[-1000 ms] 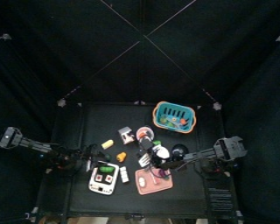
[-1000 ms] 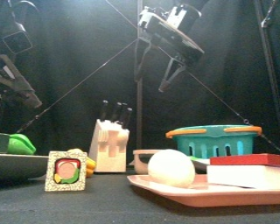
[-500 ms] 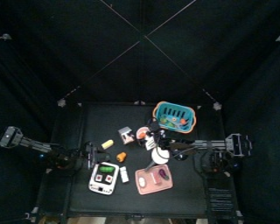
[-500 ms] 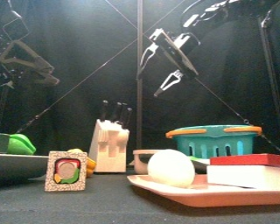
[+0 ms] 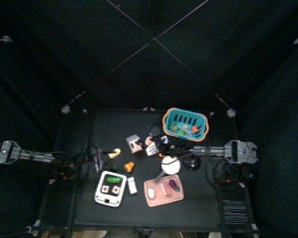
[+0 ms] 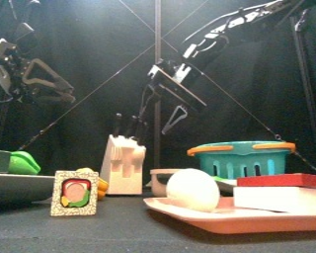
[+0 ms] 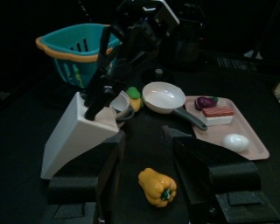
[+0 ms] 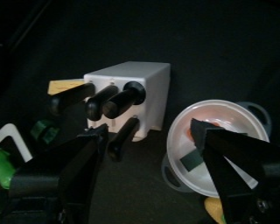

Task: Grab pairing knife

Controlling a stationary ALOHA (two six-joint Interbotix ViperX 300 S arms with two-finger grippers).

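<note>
1. Right gripper (image 6: 172, 97) is held with its jaws spread wide and nothing between them, hanging above and just to the right of the white knife block (image 6: 122, 161) in the front view.
2. Black knife handles (image 8: 116, 102) are seen standing out of the block's slanted face, dead ahead of the open jaws in the right wrist view; which one is the paring knife cannot be told.
3. Open air is left between the jaws and the handles.
4. A white bowl (image 8: 220, 140) is set just beside the block, and a teal basket (image 6: 243, 158) is placed farther toward the right arm's side.
5. Left gripper (image 7: 154, 171) is kept open to the left of a yellow pepper (image 7: 157, 185), away from the block.
6. A pink tray (image 5: 166, 192) is laid at the table's front edge (image 5: 139, 226).
</note>
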